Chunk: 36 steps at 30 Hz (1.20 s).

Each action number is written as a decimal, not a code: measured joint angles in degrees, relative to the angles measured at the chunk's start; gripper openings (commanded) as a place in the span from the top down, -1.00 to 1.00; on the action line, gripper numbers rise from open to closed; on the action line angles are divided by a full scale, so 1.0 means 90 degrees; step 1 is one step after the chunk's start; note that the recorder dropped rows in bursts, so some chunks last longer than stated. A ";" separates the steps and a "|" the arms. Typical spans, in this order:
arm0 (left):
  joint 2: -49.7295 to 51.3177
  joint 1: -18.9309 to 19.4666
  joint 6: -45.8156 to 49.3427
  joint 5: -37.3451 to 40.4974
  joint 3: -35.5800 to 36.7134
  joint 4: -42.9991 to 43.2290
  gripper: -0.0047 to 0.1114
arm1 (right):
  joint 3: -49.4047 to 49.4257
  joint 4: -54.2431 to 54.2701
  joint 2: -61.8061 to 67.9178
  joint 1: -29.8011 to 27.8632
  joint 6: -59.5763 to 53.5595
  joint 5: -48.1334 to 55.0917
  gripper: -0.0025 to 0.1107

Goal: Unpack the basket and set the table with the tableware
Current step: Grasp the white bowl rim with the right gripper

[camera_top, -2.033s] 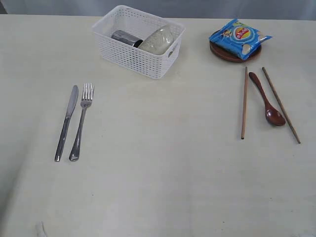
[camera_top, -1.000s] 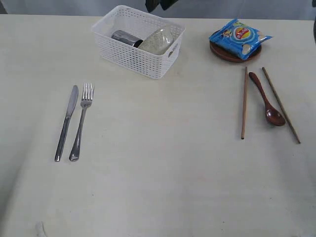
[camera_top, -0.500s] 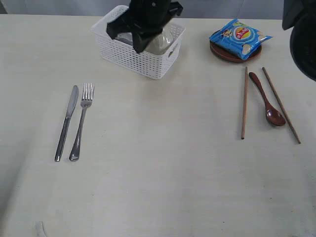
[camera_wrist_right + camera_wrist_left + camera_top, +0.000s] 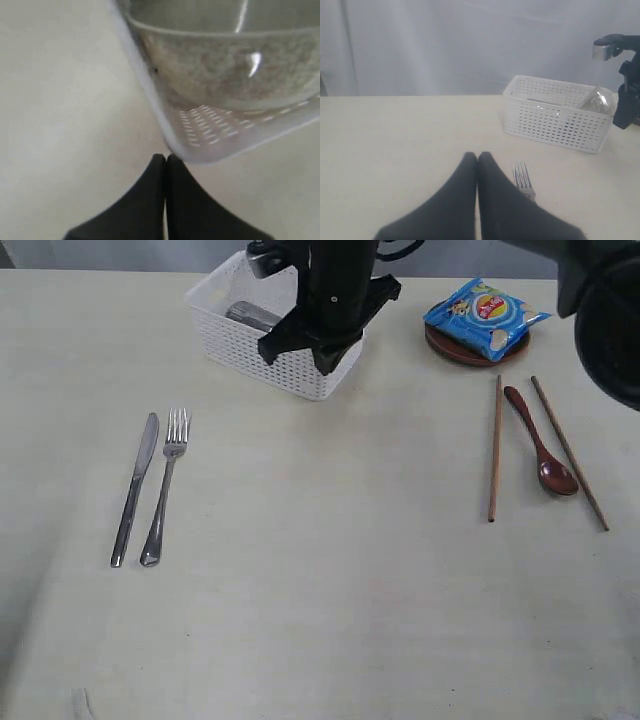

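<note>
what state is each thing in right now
basket, upright, not yet emptied
bowl, tilted in basket
mug, lying in basket
plate, under chip bag
knife, fork, flat on table
chopsticks, flat, spoon between them
left gripper, shut, empty
right gripper, shut, empty, beside basket corner

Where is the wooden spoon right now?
Exterior view, right side: the wooden spoon lies between the two chopsticks, just below the brown plate carrying the chip bag.

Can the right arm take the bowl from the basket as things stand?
Probably not yet: the right tool is shut and sits outside the basket corner; the bowl lies just inside, uncovered.
</note>
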 measured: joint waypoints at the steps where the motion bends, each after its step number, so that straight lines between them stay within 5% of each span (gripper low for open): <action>1: 0.0000 0.0000 0.0000 0.0000 0.0000 0.0000 0.92 | 0.0000 -0.0018 0.0029 -0.0029 0.0078 -0.0022 0.96; 13: 0.0000 0.0000 0.0000 0.0000 0.0000 0.0000 0.92 | 0.0026 -0.0132 0.0231 -0.0824 0.0985 -0.1030 0.96; 24: 0.0000 0.0000 0.0000 0.0000 0.0000 0.0000 0.92 | -0.0758 0.0016 0.0048 -0.0979 0.1069 -0.0573 0.96; 26: 0.0000 0.0000 0.0000 0.0000 0.0000 0.0000 0.92 | -0.1192 0.0027 -0.0077 -0.0896 0.1283 -0.0350 0.77; 29: 0.0000 0.0000 0.0000 0.0000 0.0000 0.0000 0.92 | -0.1660 0.0027 -0.0132 -0.0765 0.1598 -0.0048 0.15; 36: 0.0000 0.0000 0.0000 0.0000 0.0000 0.0000 0.92 | -0.1774 -0.0253 -0.0035 -0.0427 0.3038 0.0081 0.18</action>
